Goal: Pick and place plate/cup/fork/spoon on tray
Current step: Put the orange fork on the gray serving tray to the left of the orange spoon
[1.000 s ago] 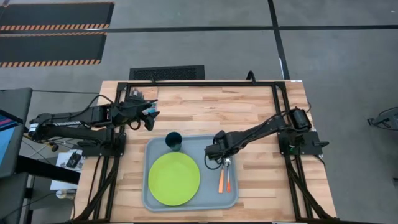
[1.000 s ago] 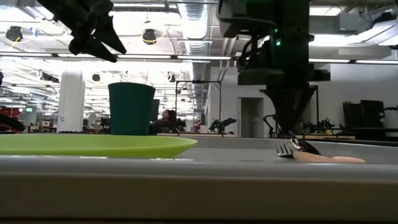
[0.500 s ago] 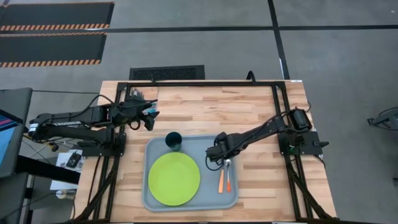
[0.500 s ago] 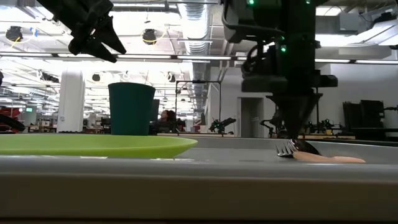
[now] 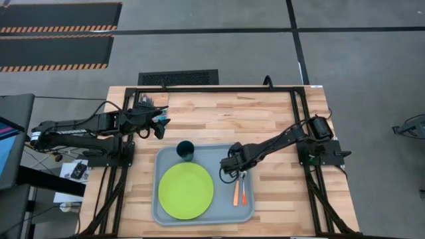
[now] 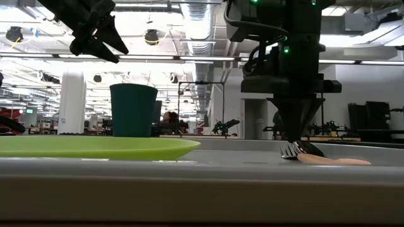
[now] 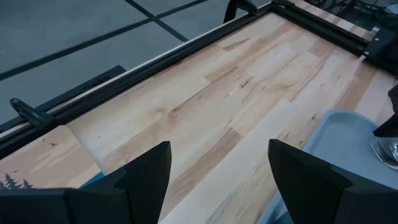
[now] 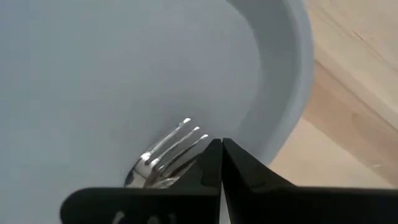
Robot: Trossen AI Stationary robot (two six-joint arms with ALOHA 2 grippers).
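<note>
The grey-blue tray (image 5: 219, 214) lies at the table's near middle. On it lie the lime-green plate (image 5: 186, 190), the teal cup (image 5: 185, 150) standing upright at its far left, and the fork (image 5: 236, 192) and spoon (image 5: 244, 191) side by side on its right part. My right gripper (image 5: 234, 174) is shut, pointing down right over the fork's tined head (image 8: 177, 146). In the low view its tips (image 6: 297, 140) stand right at the cutlery heads (image 6: 293, 150). My left gripper (image 5: 159, 126) is open and empty, raised over the table's far left. My right gripper comes from above with shut fingers (image 8: 211, 163) at the fork's tined head (image 8: 186, 138), which lies flat on the tray. I cannot tell whether the fingertips touch it.
Bare wood (image 5: 232, 119) lies between the tray and the far frame rail (image 5: 212, 89). The tray's raised rim (image 8: 292, 81) runs close beside the fork's head. The tray's corner also shows in the left wrist view (image 7: 342, 130).
My right gripper has gone a little down, closing over the cutlery heads. The fork, spoon, plate and cup have kept their places.
</note>
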